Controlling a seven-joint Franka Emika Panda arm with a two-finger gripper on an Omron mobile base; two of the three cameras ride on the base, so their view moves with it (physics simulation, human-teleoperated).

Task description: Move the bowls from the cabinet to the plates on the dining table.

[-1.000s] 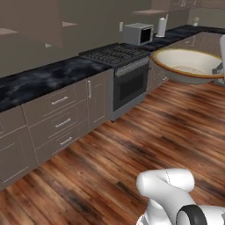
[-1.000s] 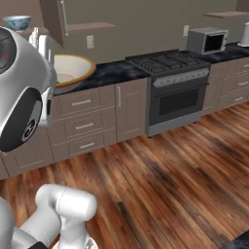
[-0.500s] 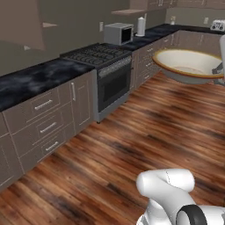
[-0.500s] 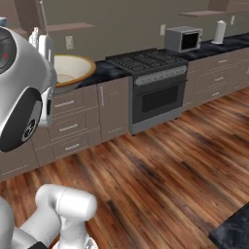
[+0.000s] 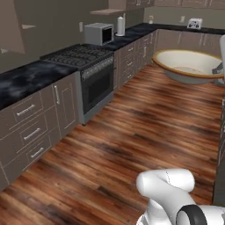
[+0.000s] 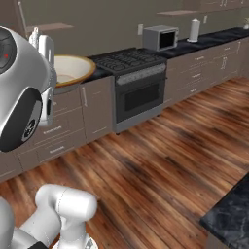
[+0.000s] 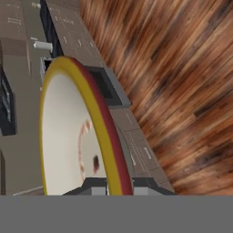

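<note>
Hand view shows my claw nearly closed, its two dark finger tips pinching the rim of the wide cream bowl, one tip inside the rim and one outside. Seen from there the bowl stands edge-on, its yellow-tan lip and reddish-brown outer edge curving up from the tips, with faint reddish marks on the pale inside. Beyond it lie the wood plank floor and a run of taupe drawer fronts.

From the left base view, the bowl hangs in the air at the right, above the floor, cream inside and grey outside with a tan-brown rim, sitting roughly level. Part of my wrist meets it at the right edge of the picture. Along the left wall runs a black marble counter over drawer units, then a black stove, then a silver microwave and a white paper towel roll. A toaster sits on the far counter.

From the right base view, the bowl appears at the left, just beside my white arm, in front of the counter line. The stove, microwave and towel roll follow to the right. A corner of a black marble top shows at the lower right, well apart from the bowl.
</note>
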